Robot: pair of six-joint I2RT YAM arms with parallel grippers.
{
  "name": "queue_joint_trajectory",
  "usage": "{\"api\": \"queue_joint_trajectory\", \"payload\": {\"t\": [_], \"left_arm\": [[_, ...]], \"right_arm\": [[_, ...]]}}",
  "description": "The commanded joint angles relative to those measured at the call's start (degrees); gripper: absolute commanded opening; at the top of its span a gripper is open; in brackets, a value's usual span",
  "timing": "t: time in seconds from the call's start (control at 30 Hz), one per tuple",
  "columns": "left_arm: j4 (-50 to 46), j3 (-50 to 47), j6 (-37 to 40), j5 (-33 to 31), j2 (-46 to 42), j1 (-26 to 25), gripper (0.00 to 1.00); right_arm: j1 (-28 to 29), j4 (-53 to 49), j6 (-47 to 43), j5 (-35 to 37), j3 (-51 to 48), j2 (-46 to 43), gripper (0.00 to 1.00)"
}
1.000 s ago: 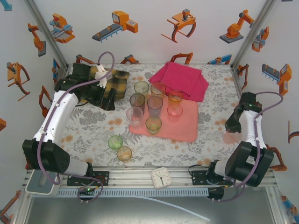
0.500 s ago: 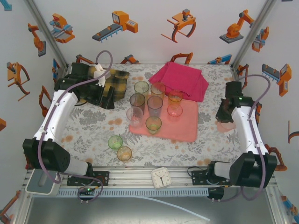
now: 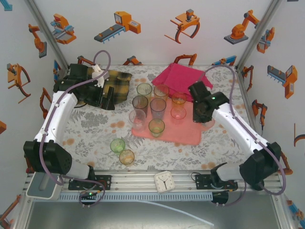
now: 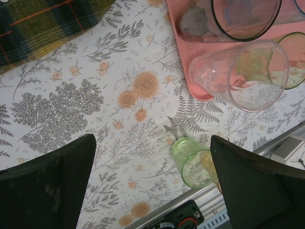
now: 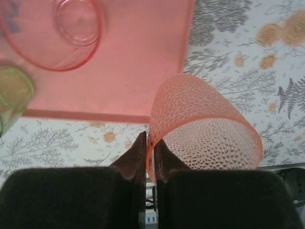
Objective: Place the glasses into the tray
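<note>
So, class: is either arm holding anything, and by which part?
The right gripper holds the dimpled pink glass, its jaws pinching the glass wall at the rim. The left gripper is open and holds nothing.
</note>
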Motion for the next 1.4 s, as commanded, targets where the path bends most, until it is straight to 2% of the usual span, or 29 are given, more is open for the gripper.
{"api": "queue_joint_trajectory", "payload": {"t": [0.0, 0.2, 0.5, 1.37], "left_arm": [[0.08, 2.28, -0.80, 1.02, 0.57, 0.76, 0.97], [-0.20, 2.19, -0.80, 1.18, 0.44, 1.22, 0.97], [-0.20, 1.85, -0.45, 0.65, 0.29, 1.67, 0.97], [-0.17, 1.57, -0.60, 1.42, 0.38, 1.70, 0.97]], "right_arm": [[5.66, -1.47, 2.92, 4.74, 3.73, 3.73, 0.00], [11.60, 0.73, 4.00, 4.22, 6.30, 9.72, 0.00], [16.36, 4.64, 5.56, 1.57, 6.15, 13.05, 0.00], [19.31, 8.77, 8.12, -0.70, 1.06, 16.68, 0.00]]}}
